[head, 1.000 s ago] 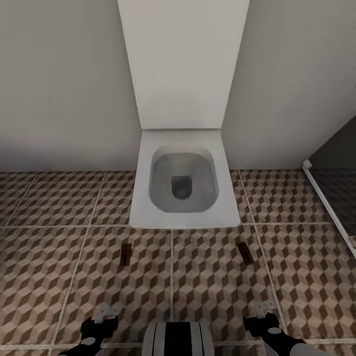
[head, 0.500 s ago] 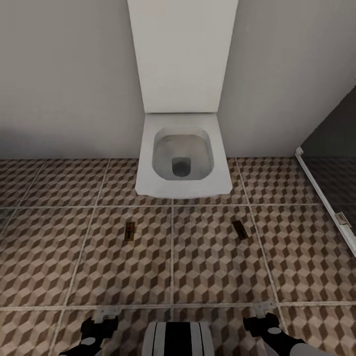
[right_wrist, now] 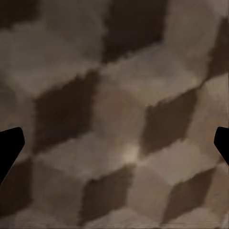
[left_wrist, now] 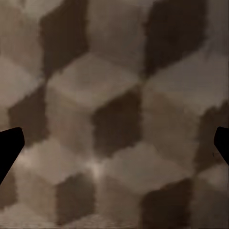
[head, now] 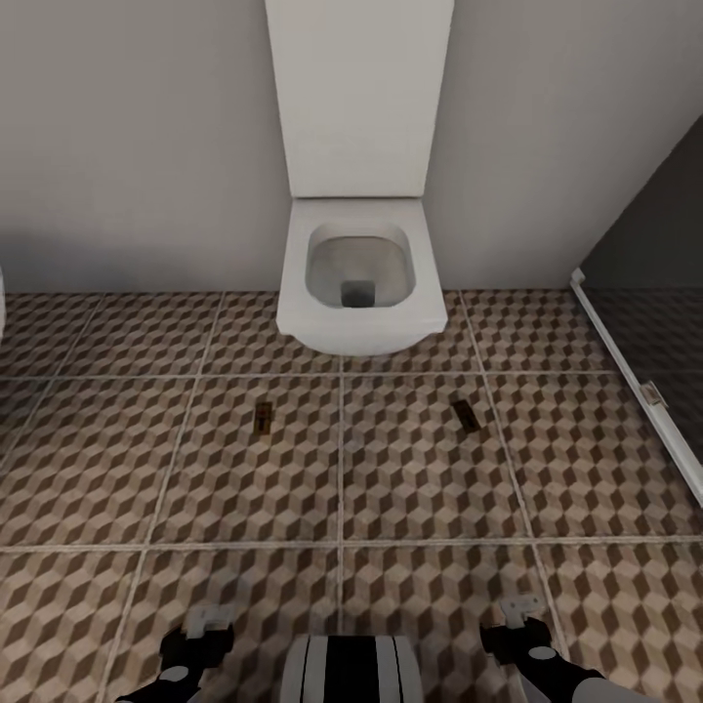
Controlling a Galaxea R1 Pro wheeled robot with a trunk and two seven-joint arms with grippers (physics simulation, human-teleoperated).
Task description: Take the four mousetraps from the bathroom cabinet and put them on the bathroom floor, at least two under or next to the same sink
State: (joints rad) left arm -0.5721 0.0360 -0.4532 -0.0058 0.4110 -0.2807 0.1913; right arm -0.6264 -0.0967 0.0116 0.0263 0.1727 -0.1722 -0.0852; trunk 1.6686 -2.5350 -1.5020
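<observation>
Two mousetraps lie flat on the cube-patterned bathroom floor (head: 410, 488) in front of a white toilet bowl (head: 359, 283). One mousetrap (head: 263, 418) is off its left front corner, the other mousetrap (head: 466, 415) off its right front corner. My left gripper (head: 208, 619) and right gripper (head: 520, 610) hang low at the head view's bottom edge, well short of both traps. In the wrist views, the left gripper (left_wrist: 114, 143) and right gripper (right_wrist: 114, 143) have dark fingertips spread wide over bare tile, holding nothing. The cabinet is out of view.
A white cistern panel (head: 358, 98) rises against the pale wall behind the bowl. The dark glass-walled shower (head: 664, 293) with its pale sill (head: 625, 371) closes off the right side. A sliver of something white (head: 2, 303) shows at the left edge.
The whole head view has drawn back from the toilet, so bowl and traps appear smaller and farther away. The traps keep their places on the tiles. Both grippers stay put in the view.
</observation>
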